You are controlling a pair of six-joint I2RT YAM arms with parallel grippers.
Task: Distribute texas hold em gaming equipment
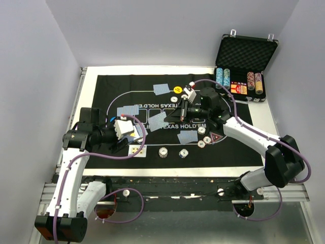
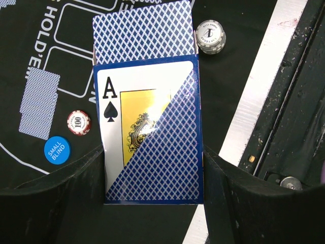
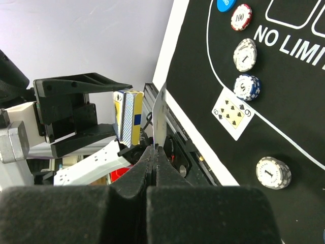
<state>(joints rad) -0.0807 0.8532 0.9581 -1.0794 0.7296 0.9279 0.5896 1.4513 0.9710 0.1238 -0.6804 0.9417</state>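
Note:
In the left wrist view my left gripper (image 2: 152, 173) holds the small deck box (image 2: 147, 132), printed with an ace of spades and a blue diamond pattern. From above, this gripper (image 1: 122, 128) hangs over the left part of the black mat (image 1: 238, 152). My right gripper (image 3: 154, 148) is shut on a single playing card (image 3: 160, 114), seen edge-on and standing upright just in front of the deck box (image 3: 128, 117). Blue-backed cards (image 1: 161, 89) (image 1: 187, 136) lie face down on the mat. A six of spades (image 3: 232, 113) lies face up. Poker chip stacks (image 1: 162, 152) (image 1: 183, 152) sit near the front edge.
An open black case (image 1: 246, 61) with several chip stacks stands at the back right. A yellow button (image 1: 177, 89), a blue small-blind button (image 2: 57, 150) and a red 100 chip (image 2: 78, 122) lie on the mat. A metal rail (image 2: 284, 101) runs along the near table edge.

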